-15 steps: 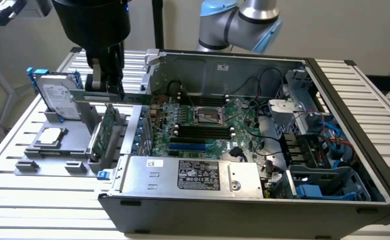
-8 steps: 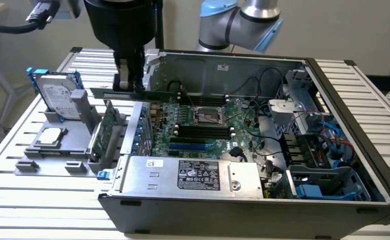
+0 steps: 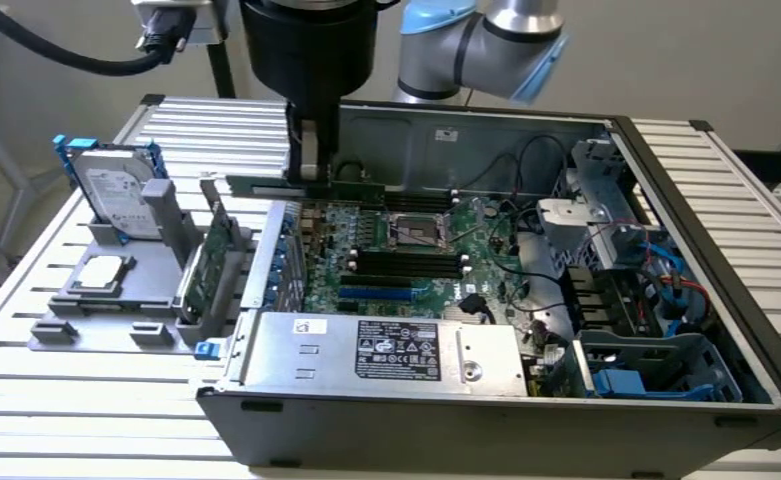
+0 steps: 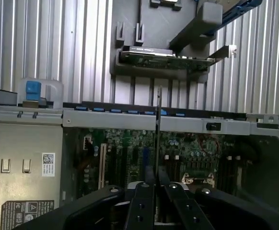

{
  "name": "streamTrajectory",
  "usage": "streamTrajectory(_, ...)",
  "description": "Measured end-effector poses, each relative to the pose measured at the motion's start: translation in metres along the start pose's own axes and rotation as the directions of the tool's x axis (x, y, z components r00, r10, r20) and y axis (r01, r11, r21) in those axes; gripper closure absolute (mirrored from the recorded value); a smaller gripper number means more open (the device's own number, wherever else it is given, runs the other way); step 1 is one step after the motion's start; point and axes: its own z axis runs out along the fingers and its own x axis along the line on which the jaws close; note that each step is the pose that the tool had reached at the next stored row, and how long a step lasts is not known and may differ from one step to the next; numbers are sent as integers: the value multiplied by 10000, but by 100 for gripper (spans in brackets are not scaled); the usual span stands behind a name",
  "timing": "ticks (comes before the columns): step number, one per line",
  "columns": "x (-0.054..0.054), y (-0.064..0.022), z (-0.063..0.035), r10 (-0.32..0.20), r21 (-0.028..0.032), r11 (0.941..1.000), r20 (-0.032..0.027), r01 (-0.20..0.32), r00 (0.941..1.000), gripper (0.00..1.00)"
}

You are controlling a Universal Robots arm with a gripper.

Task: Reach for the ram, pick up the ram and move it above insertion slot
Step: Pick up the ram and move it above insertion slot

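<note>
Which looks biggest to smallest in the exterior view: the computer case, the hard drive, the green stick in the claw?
1. Computer case, by far.
2. Hard drive.
3. Green stick, similar in length but much thinner.

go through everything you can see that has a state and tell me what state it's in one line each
Ram: held edge-up in the tool, lifted above the motherboard.
Tool: shut on the ram.
Computer case: side open, motherboard exposed.
Hard drive: upright in the grey holder.
Expansion card: on edge in the holder.
</note>
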Motion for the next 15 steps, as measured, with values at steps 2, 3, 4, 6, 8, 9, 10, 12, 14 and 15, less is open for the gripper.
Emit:
streamTrajectory(2,-8,-91,8,0,0,10000,-1,0,10000,86)
streamTrajectory(3,-15,-137,14,1,0,10000,0,-1,10000,86)
streamTrajectory(4,-24,-187,23,0,0,10000,0,0,10000,86)
streamTrajectory(6,-49,-275,47,0,0,10000,0,0,10000,86)
streamTrajectory(8,-94,-341,74,0,0,10000,1,0,10000,86)
streamTrajectory(9,-122,-365,86,0,0,10000,-1,0,10000,86)
streamTrajectory(10,-152,-385,98,0,1,10000,0,0,10000,86)
streamTrajectory(12,-214,-423,120,0,6,10000,0,0,10000,86)
streamTrajectory(14,-283,-461,144,-3,11,10000,-1,3,10000,86)
streamTrajectory(15,-317,-479,155,-4,14,10000,-2,4,10000,86)
